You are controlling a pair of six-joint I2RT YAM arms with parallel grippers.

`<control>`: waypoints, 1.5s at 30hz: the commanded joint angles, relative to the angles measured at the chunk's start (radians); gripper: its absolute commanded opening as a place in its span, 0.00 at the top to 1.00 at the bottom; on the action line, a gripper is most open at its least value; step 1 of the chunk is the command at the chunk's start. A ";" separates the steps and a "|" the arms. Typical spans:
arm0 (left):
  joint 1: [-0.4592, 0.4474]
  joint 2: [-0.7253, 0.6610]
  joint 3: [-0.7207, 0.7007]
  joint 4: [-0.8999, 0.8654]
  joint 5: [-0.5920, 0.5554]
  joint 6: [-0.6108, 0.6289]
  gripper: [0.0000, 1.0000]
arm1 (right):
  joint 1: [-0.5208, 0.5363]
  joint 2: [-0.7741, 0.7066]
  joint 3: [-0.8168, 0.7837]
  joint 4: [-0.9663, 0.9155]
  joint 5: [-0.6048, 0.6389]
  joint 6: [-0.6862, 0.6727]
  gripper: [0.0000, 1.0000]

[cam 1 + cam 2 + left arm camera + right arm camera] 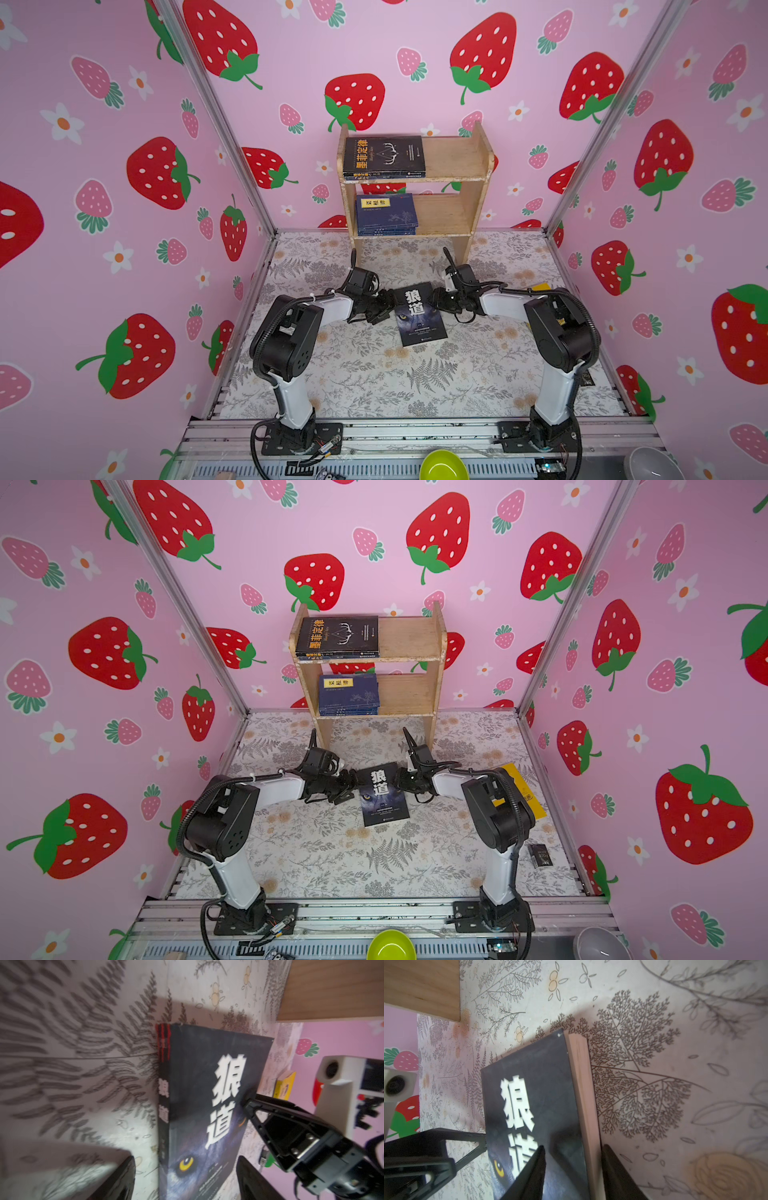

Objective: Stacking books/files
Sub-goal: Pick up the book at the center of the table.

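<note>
Round green bowl [444, 467]; flat rectangular black paperback [420, 322].

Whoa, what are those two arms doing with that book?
Two robot arms are working on a black wolf-cover book lying flat on the floral table. The left end effector and the right end effector sit at its opposite long edges, jaws apart, not lifting it yet. On the wooden shelf behind, black books and navy books already lie stacked; a yellow book waits by the right arm.
</note>
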 commanded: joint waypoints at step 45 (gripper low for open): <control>-0.074 -0.103 -0.047 0.168 -0.010 -0.149 0.61 | 0.032 0.004 -0.009 0.052 -0.117 0.008 0.48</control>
